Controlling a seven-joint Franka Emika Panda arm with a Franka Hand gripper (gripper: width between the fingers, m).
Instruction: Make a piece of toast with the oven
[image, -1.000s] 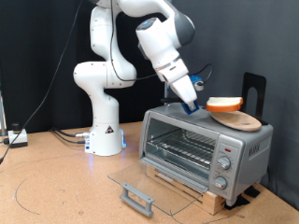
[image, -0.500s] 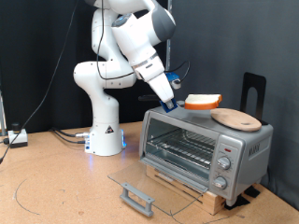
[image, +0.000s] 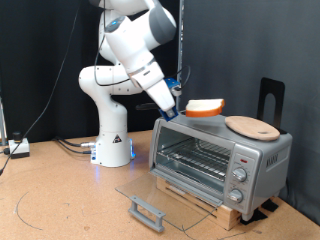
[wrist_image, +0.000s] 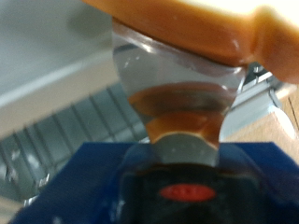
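With its glass door (image: 158, 203) dropped flat toward the camera and the wire rack (image: 195, 159) bare inside, the oven (image: 219, 156) stands ready as the toast (image: 204, 106) travels through the air above it. A second ago the slice was already in the air by the round wooden board (image: 252, 126) on the oven's roof; it now hangs clear of the board, carried toward the exterior view's left, above the roof's left end. That puts the pick-up behind the arm, though the bread is not yet in front of the opening, let alone on the rack.

The gripper (image: 180, 109) is closed on the handle of a spatula that carries the toast; the wrist view shows a shiny metal blade under the orange-brown crust (wrist_image: 187, 33), with the rack (wrist_image: 70, 140) visible below.

Count: one oven, one door, one rack, two knobs (image: 240, 180) on the front panel at the exterior view's right, one slice, one spatula, one board, one arm. A dark upright stand (image: 271, 100) rises behind the oven, and cables (image: 55, 143) trail past the robot base (image: 112, 150) at the back.
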